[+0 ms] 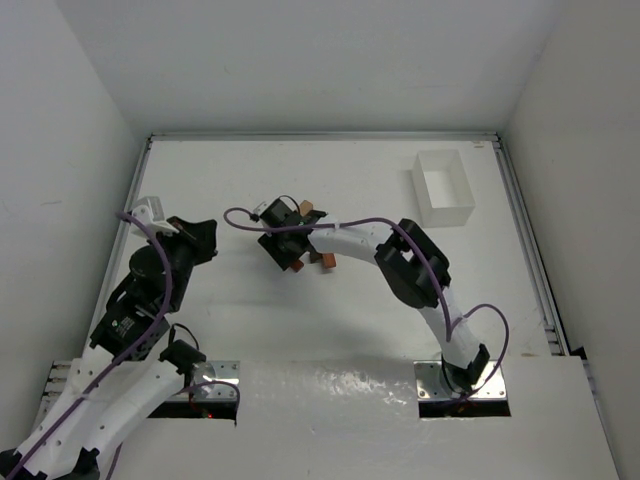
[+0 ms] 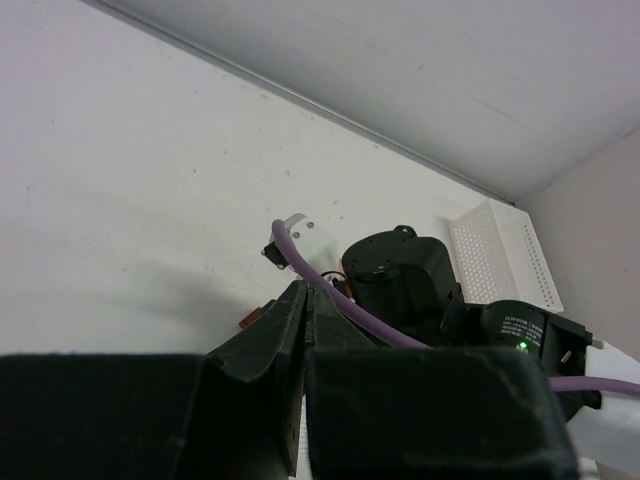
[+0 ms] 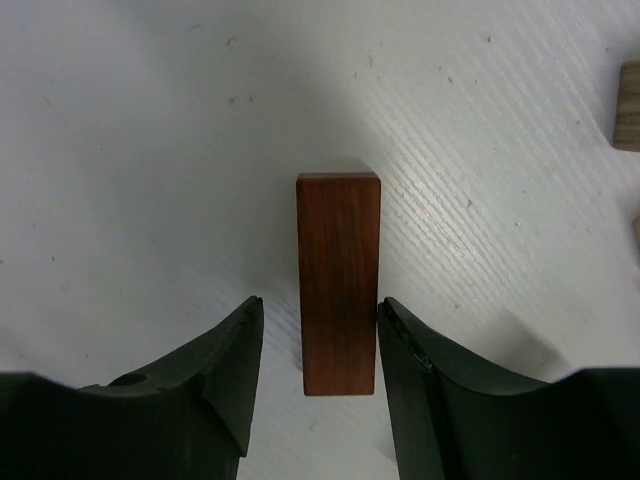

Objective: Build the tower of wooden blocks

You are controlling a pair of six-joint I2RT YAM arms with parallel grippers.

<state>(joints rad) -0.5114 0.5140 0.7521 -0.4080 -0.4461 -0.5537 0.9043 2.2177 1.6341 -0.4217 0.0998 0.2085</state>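
Top view: the right claw [image 1: 285,243] sits low over a scatter of small wooden blocks [image 1: 324,258] mid-worktop [image 1: 230,170]. A white plastic rectangular box [image 1: 443,188] stands well apart.

Left wrist view: the left claw [image 2: 305,292] is closed, its fingers pressed together.

Right wrist view: a reddish-brown wooden bar [image 3: 338,270] lies flat, its long axis pointing straight away from the camera. It lies between the right claw's spread fingers, and the left finger stands clear of it.

Red-brn wood bar [image 3: 338,285] lying flat.
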